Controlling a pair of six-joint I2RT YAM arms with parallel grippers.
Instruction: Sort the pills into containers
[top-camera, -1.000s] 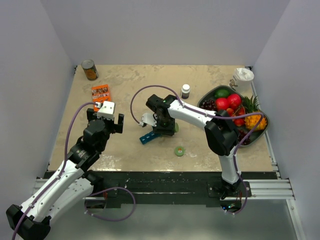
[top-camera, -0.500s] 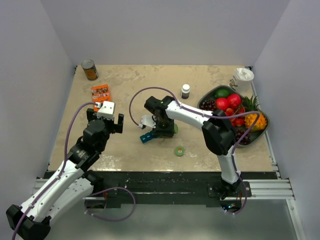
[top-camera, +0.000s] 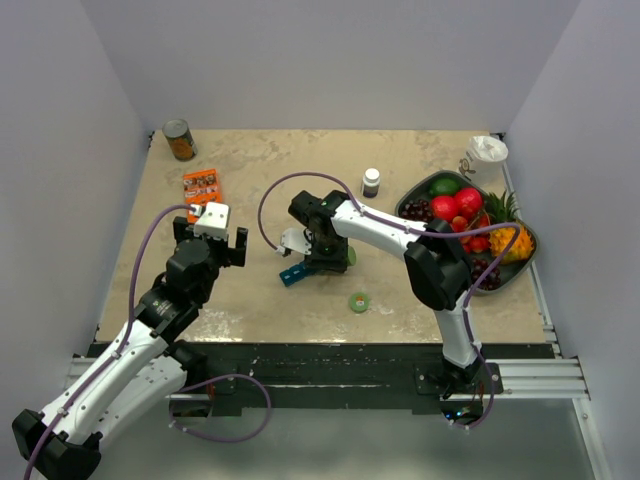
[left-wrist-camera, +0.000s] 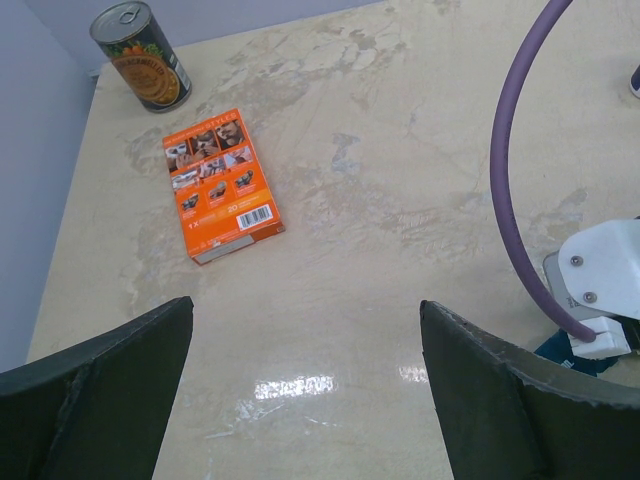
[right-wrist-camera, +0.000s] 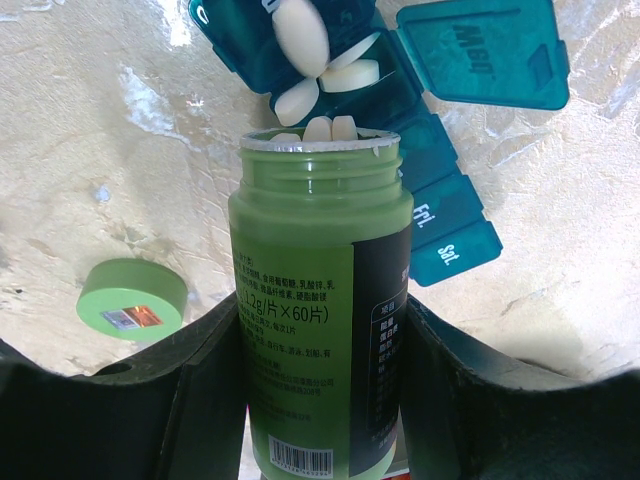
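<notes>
At 12 o'clock from the mouth of the green bottle (right-wrist-camera: 300, 230): pill organiser (right-wrist-camera: 455, 245), long axis 11 to 5. Your right gripper (right-wrist-camera: 320, 330) clamps the bottle; tip that way.

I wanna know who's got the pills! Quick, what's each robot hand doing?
Left gripper: open, holding nothing.
Right gripper: shut on the green pill bottle, its mouth over the teal pill organiser.
</notes>
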